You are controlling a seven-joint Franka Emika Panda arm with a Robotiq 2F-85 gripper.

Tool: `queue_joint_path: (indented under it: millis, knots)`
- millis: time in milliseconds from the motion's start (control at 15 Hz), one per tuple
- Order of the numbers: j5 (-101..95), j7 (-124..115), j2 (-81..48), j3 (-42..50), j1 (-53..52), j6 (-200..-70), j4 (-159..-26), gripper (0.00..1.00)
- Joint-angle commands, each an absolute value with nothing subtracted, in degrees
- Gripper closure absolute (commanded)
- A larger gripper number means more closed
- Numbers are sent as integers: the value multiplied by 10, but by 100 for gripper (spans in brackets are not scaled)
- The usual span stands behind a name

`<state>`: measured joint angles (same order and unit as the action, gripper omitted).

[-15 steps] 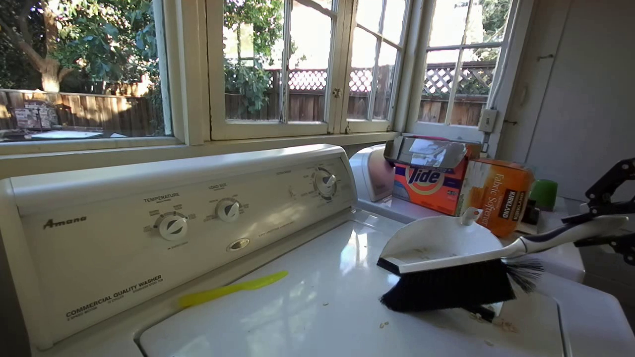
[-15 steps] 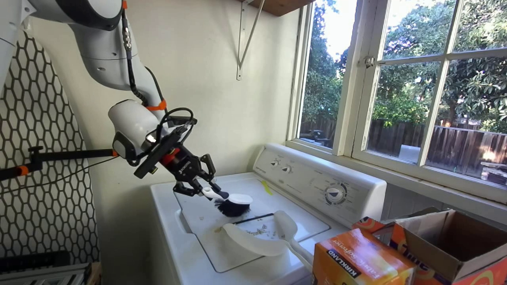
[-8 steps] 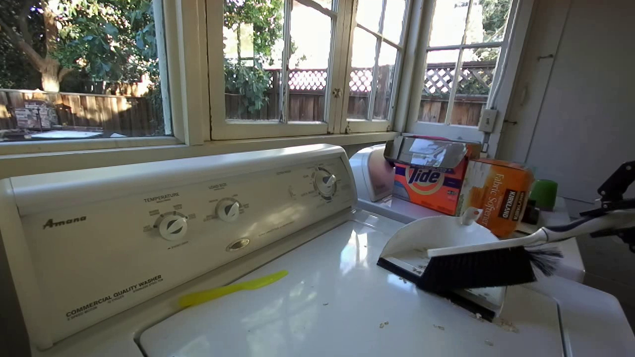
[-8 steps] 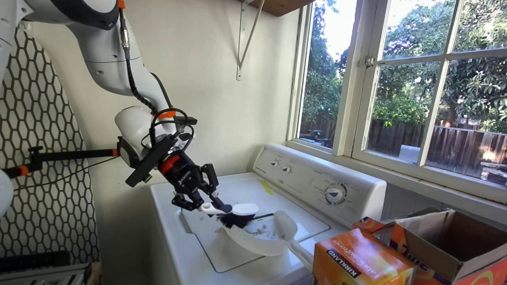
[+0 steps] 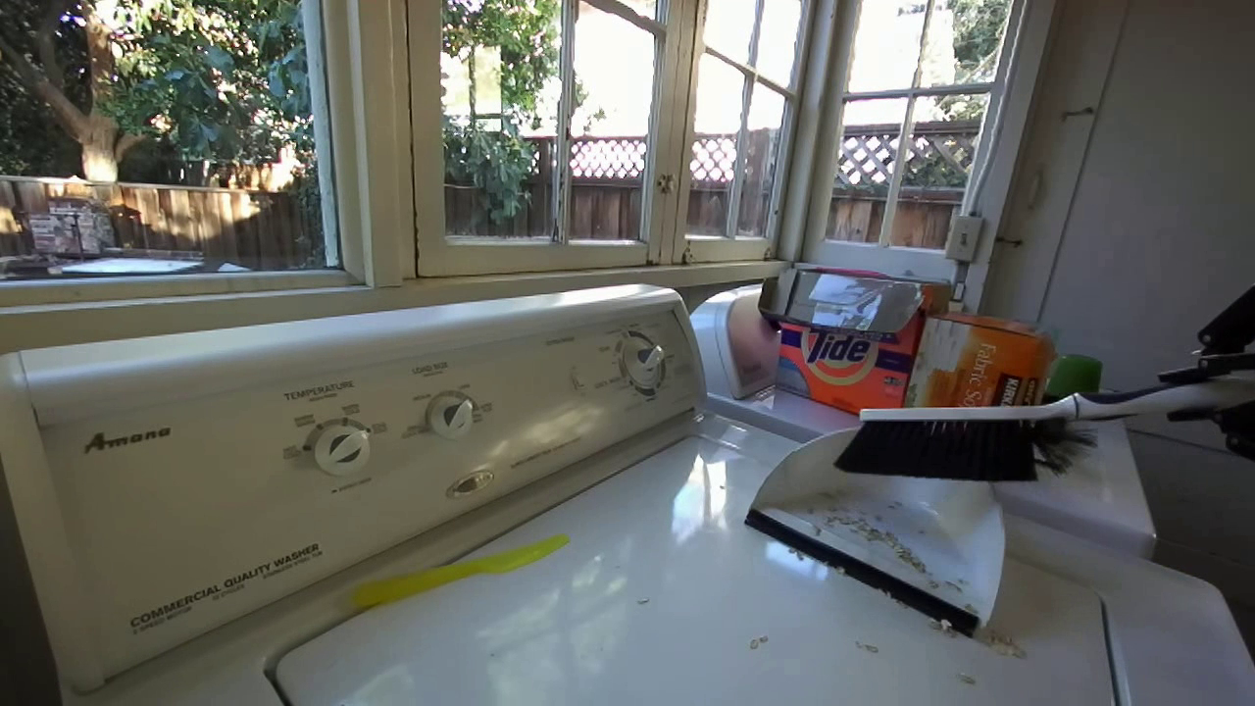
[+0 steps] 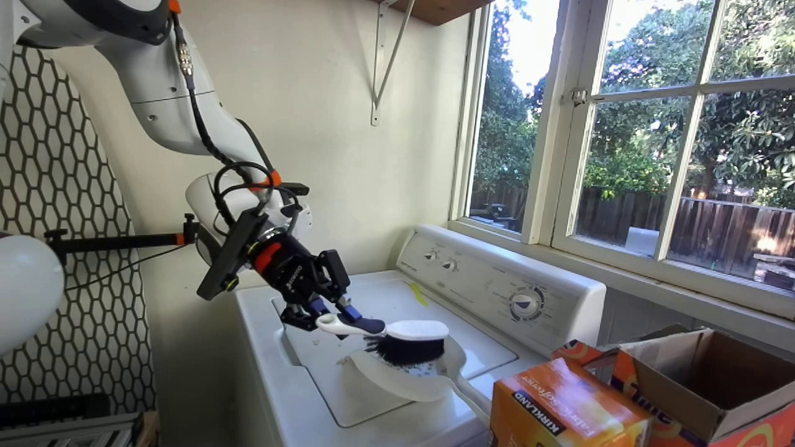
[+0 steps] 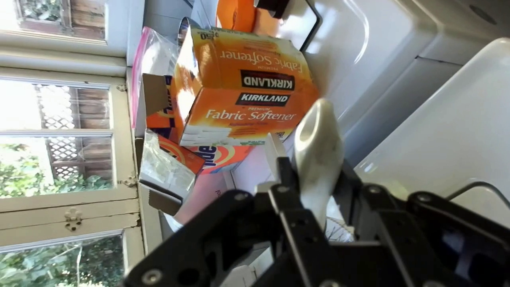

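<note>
In an exterior view my gripper [image 6: 336,315] is shut on the handle of a hand brush [image 6: 417,330], which has a white back and black bristles. The pale handle [image 7: 318,147] stands between both fingers in the wrist view. The bristles [image 5: 936,453] hang above a white dustpan [image 5: 966,549] with a black front lip, apart from its floor. Tan flakes [image 5: 887,539] are scattered inside the pan. The dustpan rests on the lid of a white washer [image 5: 549,657]. A few more flakes [image 5: 759,642] lie on that lid, in front of the lip.
A yellow-green knife-shaped tool [image 5: 461,571] lies by the washer's control panel [image 5: 529,392]. Beyond the dustpan stand an orange fabric softener box [image 6: 559,403] and an open Tide box [image 6: 689,397]. Windows line the back, and a wooden shelf [image 6: 435,9] hangs high on the wall.
The brush has gone from low in front of the dustpan, across its lip, to raised above the pan. The arm moved along with it, and the flakes inside the pan have come into view.
</note>
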<state>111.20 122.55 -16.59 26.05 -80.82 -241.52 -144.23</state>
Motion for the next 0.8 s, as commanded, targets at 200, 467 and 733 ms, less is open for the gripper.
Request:
queue_joint_path:
  millis: [200,467,733]
  knots:
    - [1121,1191,-148,330,-935,-2428,-1439,93]
    - [1131,1225,-110,302,-938,-2409,-1441,93]
    - [1131,1254,-69,83,-746,-2395,-1442,93]
